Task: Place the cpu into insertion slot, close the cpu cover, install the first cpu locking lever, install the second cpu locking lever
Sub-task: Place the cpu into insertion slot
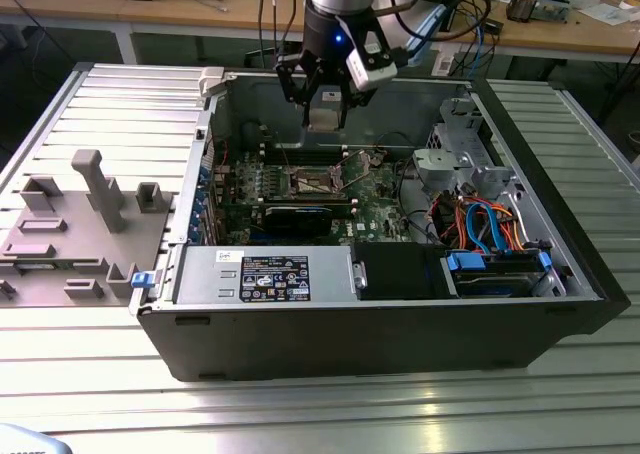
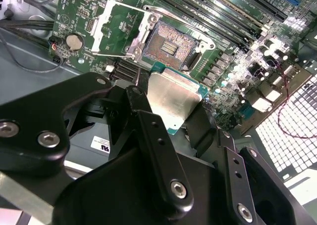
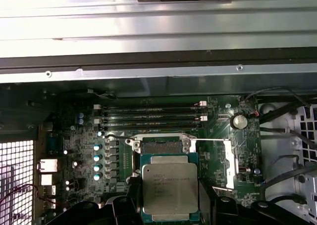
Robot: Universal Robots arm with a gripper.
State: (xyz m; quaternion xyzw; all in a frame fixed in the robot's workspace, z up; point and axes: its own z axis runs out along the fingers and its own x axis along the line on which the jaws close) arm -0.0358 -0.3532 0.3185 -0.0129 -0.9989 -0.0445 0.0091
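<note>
Workshop bench, CPU fitting under way: nearest the wrist cameras, the black fingers [image 2: 199, 126] of the gripper [image 2: 171, 108] are closed part-way on opposite edges of the cpu [image 2: 173, 96]. They hold the silver-topped chip flat, with its metal face towards the camera, in the air above the green motherboard [image 2: 225, 74]. Just beyond the chip lies the insertion slot [image 2: 171, 44], its dark field of contacts bare and unoccupied. The cpu is near it but apart, offset to one side rather than centred over the opening. Beside the slot the cpu cover [image 2: 97, 29] is swung open and lies clear of the opening. Farther on run the long memory slots [image 2: 208, 12]. In the exterior view the arm hangs over the back of the open computer case [image 1: 400, 334], which rests on a ribbed metal surface [image 1: 100, 104]. Doing this step well appears to call for keeping the chip level, squaring its edges to the slot's rim, and lowering it straight down without sliding. The exposed contacts look delicate, and a tilted or dragged landing could damage them.
</note>
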